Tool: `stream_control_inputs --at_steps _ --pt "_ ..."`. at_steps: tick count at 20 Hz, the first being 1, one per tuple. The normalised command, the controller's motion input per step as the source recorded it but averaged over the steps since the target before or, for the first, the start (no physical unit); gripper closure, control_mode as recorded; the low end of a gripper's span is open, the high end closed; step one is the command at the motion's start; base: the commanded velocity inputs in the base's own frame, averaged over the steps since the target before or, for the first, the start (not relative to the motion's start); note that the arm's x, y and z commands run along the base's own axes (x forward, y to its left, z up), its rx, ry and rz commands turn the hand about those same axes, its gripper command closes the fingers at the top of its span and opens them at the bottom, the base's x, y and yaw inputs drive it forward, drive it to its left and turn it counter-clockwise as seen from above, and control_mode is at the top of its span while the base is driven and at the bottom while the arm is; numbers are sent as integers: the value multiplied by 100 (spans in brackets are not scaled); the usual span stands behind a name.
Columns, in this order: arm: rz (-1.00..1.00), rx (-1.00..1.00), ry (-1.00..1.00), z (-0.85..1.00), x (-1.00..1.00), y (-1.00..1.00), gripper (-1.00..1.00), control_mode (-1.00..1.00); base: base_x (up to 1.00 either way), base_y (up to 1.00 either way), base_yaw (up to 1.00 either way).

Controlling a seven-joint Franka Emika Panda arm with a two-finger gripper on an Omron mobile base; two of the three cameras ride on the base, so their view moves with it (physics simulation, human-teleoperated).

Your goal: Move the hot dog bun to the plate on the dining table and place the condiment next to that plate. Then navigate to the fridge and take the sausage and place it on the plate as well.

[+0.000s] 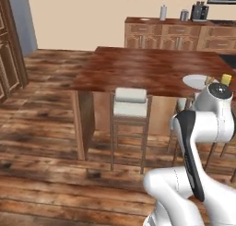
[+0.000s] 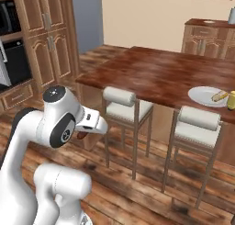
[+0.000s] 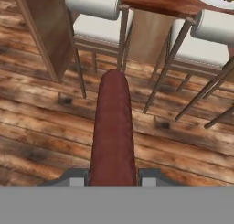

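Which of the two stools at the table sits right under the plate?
The right stool, nearer the plate holding the bun; the left stool faces bare table.

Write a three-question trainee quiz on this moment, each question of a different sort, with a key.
1. True or false: the gripper is shut on the sausage.
2. Multiple choice: where does the hot dog bun lie? A) on the floor B) on the plate C) on a stool
3. Fill in: the condiment stands on the dining table beside the ____.

Key: 1 true; 2 B; 3 plate
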Motion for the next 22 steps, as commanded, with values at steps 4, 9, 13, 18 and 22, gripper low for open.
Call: stream_control_inputs --at_steps 4,9,13,18,22 --pt "0 0 0 0 0 0 100 100 9 -100 -10" --pt "0 0 0 0 0 0 100 100 42 -91 -17" --pt "0 0 0 0 0 0 100 100 72 -13 -42" --pt "0 0 0 0 0 0 100 100 73 13 -42" --pt "0 0 0 0 0 0 100 100 84 48 -24"
